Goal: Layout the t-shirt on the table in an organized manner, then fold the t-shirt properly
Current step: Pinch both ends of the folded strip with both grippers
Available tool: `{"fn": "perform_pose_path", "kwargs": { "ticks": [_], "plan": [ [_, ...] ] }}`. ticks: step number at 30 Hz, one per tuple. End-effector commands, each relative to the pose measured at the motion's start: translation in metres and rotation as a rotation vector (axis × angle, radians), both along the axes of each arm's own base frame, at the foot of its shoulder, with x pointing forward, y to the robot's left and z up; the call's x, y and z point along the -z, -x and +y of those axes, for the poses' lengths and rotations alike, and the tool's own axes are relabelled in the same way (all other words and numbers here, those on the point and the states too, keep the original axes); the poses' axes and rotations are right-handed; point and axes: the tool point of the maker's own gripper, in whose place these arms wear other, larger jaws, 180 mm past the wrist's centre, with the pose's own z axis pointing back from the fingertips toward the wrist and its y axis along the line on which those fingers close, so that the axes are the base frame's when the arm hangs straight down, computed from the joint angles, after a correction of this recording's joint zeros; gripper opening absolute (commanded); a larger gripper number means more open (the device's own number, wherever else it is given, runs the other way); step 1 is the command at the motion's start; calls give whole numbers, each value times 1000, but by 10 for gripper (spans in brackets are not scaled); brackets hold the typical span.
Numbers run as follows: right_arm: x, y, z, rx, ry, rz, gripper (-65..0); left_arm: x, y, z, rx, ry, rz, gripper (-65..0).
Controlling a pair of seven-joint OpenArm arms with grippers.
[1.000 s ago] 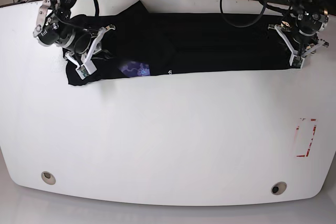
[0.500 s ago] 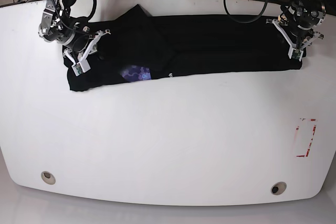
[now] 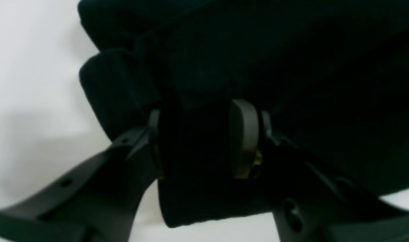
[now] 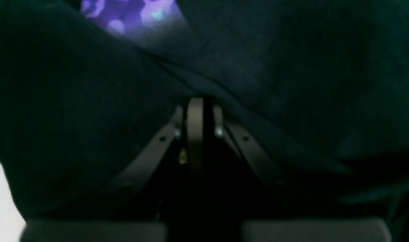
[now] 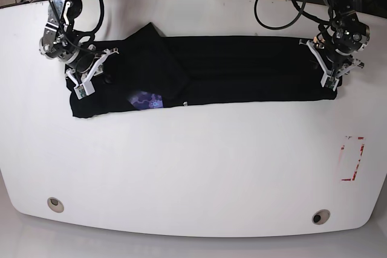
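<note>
Only the wrist views showed both grips: the left gripper point(image 3: 197, 141) and the right gripper point(image 4: 196, 134) each pinched the black cloth t-shirt point(image 5: 242, 67), which lay lengthwise across the glossy white table point(image 5: 193, 167).

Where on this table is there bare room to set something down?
The wide white stretch of the table between the t-shirt and the two grommets is free. The back strip is crowded with shirt and both arms.
</note>
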Motion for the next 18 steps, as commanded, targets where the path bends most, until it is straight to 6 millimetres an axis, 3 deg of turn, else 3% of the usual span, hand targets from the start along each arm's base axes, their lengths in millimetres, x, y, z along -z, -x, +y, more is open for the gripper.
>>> {"fn": "perform_pose_path", "kwargs": {
  "ticks": [1,9,15,18],
  "plan": [
    [15,18,-29,23,123,115,-612,3,9,6,-3,-33,56,-411],
    [14,17,-30,23,128,114,-612,-33,-2,15,-15,-87,-28,-396],
    [14,17,-27,20,122,114,-612,-55,-5,23,-78,-9,-120,-200],
    [15,18,-27,20,121,116,-614,-62,-5,31,-107,17,-127,-157]
  ]
}}
